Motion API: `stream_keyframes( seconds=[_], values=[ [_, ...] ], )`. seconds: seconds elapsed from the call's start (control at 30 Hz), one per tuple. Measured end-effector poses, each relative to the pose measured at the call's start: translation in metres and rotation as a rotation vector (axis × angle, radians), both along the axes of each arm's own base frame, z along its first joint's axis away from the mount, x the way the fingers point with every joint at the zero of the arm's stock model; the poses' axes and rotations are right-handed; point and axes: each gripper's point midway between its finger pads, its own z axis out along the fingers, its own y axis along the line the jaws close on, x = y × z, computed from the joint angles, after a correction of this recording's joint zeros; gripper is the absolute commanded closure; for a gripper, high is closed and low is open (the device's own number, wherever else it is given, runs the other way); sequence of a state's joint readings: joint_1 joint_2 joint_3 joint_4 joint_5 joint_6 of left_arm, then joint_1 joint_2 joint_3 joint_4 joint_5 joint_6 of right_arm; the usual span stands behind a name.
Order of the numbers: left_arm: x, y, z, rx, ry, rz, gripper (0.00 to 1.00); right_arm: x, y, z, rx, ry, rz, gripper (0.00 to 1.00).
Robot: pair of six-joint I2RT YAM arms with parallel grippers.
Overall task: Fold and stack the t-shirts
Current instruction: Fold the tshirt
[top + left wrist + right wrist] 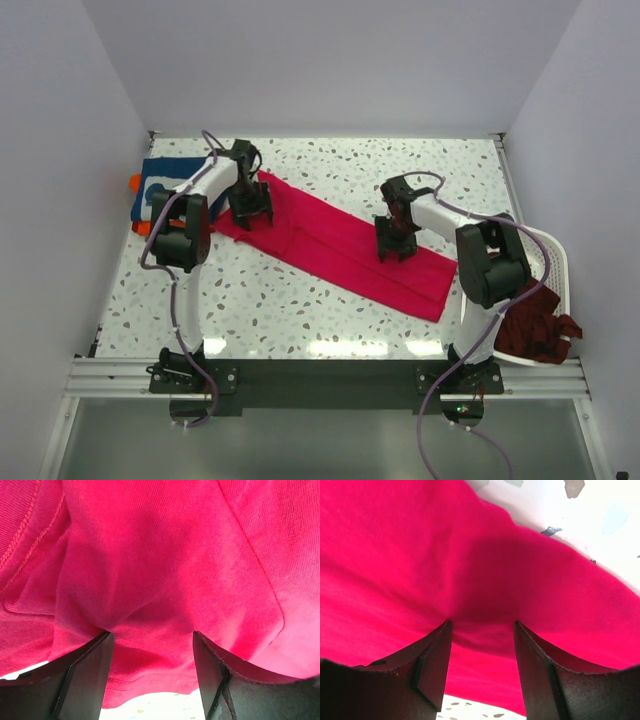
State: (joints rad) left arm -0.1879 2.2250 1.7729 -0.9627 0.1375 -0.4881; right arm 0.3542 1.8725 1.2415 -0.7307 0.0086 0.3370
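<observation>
1. Shirt from above: the bright crimson-pink soft cloth t-shirt [330,245] lies as a long band, far-left to near-right, on the speckled table [300,320]. The left gripper [250,212] is at its far-left end, and the right gripper [393,250] stands short of the near-right end. Bare table in front.
2. Left wrist: jaws apart, tips on the t-shirt [165,555], nothing pinched.
3. Right wrist: jaws apart too, resting on the t-shirt [395,555], with its edge just beyond.

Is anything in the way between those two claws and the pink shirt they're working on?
Nothing visible is in the way. The left gripper and right gripper are both down on the pink shirt with their jaws apart. Each wrist view shows only pink cloth at the fingertips.
</observation>
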Motion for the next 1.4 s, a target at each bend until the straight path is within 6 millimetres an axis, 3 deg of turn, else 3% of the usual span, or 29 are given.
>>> stream_keyframes(
  seconds=[0.33,0.63,1.03,1.23,1.4],
  values=[
    [0.023,-0.016,-0.002,0.023,-0.037,-0.024,0.32,-0.004,0.001,-0.001,0.015,-0.01,-0.001,0.45],
    [0.087,-0.048,0.003,-0.015,-0.201,-0.076,0.33,-0.023,0.009,-0.001,0.044,0.034,0.0,0.46],
    [0.166,-0.09,0.015,-0.177,-0.521,-0.208,0.26,-0.078,0.067,0.003,0.048,0.132,0.105,0.46],
    [0.186,-0.108,0.021,-0.234,-0.629,-0.267,0.23,-0.076,0.095,0.015,0.07,0.12,0.128,0.46],
    [0.187,-0.121,0.023,-0.249,-0.658,-0.294,0.21,-0.066,0.103,0.03,0.066,0.091,0.131,0.45]
  ],
)
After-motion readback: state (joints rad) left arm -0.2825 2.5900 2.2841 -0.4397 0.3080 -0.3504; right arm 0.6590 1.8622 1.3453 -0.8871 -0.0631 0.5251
